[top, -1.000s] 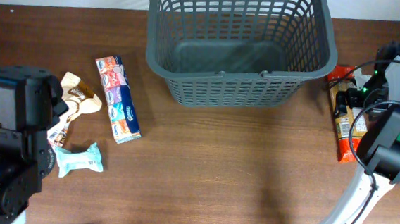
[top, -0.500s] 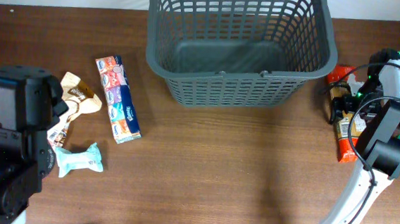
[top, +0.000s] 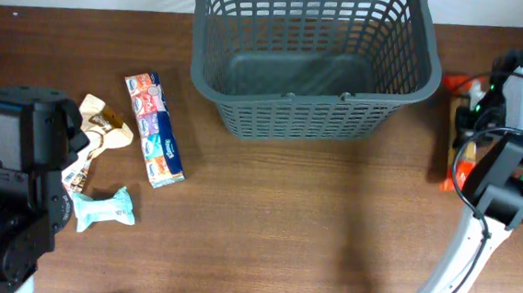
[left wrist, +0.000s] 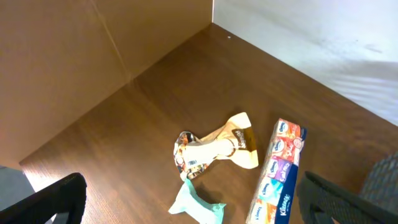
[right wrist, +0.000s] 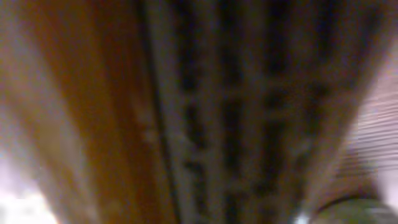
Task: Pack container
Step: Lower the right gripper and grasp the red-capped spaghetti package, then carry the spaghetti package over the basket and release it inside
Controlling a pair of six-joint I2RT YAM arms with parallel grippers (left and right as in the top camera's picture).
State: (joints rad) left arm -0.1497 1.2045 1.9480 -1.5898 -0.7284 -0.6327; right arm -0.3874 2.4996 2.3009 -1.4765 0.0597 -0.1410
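The container (top: 310, 118), a large dark grey lattice basket, stands empty at the back centre of the table. At the far right my right gripper (top: 465, 133) has closed on an orange snack packet (top: 454, 137), which now stands tilted on its edge beside the basket's right wall. The right wrist view is all motion blur. My left gripper (left wrist: 189, 180) hangs open above the left side of the table. Below it lie a teal packet (left wrist: 198, 205), a beige snack packet (left wrist: 217, 144) and a colourful tissue pack (left wrist: 277, 171), none of them touched.
In the overhead view the tissue pack (top: 154, 130), beige packet (top: 104, 128) and teal packet (top: 105, 209) lie in a cluster at the left. The bulky left arm (top: 10, 184) covers the table's left edge. A brown wall rises behind the left corner.
The right gripper has closed on the orange packet. The packet, flat on the table before, now stands raised on its edge. The left arm has not moved.
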